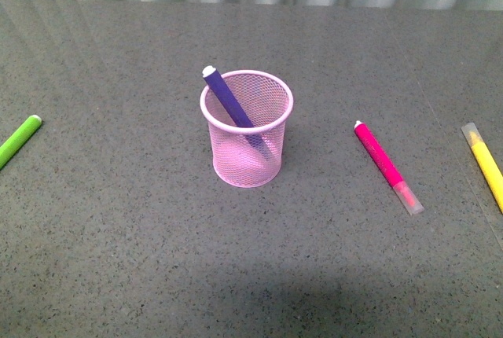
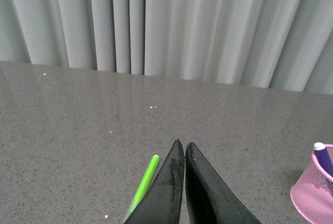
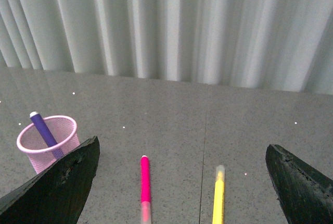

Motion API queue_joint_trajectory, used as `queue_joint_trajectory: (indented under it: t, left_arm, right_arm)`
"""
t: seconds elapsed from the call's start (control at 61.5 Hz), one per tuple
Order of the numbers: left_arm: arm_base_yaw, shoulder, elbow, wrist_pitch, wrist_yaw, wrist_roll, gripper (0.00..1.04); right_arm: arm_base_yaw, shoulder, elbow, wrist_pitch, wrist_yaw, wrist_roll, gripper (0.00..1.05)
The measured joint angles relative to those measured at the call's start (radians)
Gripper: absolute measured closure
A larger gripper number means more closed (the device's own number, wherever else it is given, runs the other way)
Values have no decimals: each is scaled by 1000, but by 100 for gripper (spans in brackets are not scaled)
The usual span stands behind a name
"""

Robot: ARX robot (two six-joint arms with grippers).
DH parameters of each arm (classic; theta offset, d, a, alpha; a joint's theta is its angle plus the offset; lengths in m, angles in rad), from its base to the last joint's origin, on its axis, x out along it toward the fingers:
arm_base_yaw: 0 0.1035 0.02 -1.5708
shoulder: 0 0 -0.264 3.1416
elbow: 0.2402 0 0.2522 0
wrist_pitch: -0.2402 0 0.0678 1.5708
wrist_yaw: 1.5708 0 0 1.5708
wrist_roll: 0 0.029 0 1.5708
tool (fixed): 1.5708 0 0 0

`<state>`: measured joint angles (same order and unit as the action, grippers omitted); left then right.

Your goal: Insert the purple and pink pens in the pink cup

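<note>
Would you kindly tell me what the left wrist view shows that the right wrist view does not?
Only the left wrist view shows the green marker, lying beside the shut left claw. Only the right wrist view shows the pink pen and the yellow marker, both lying flat ahead of the open right claw. Both views show the pink cup with the purple pen standing tilted in it, the grey table and the curtain.
</note>
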<state>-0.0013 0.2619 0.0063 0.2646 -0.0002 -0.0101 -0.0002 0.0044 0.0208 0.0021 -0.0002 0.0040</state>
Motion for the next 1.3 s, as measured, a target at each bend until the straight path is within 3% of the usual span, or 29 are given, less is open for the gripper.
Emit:
queue_joint_trajectory:
  t: [0.341, 0.439, 0.683, 1.219, 1.3]
  left_arm:
    - [0, -90, 0, -92, 0, 0, 103]
    - [0, -221, 0, -256, 0, 0, 103]
    - [2, -247, 0, -265, 0, 1, 103]
    - [2, -247, 0, -265, 0, 1, 11]
    - [1, -247, 0, -265, 0, 3, 8]
  right_arm:
    - [0, 0, 0, 0, 0, 0, 7]
    - [0, 0, 0, 0, 0, 0, 7]
    - [0, 0, 0, -1, 0, 0, 7]
    - [0, 0, 0, -1, 0, 0, 7]
    - [0, 0, 0, -1, 0, 0, 7]
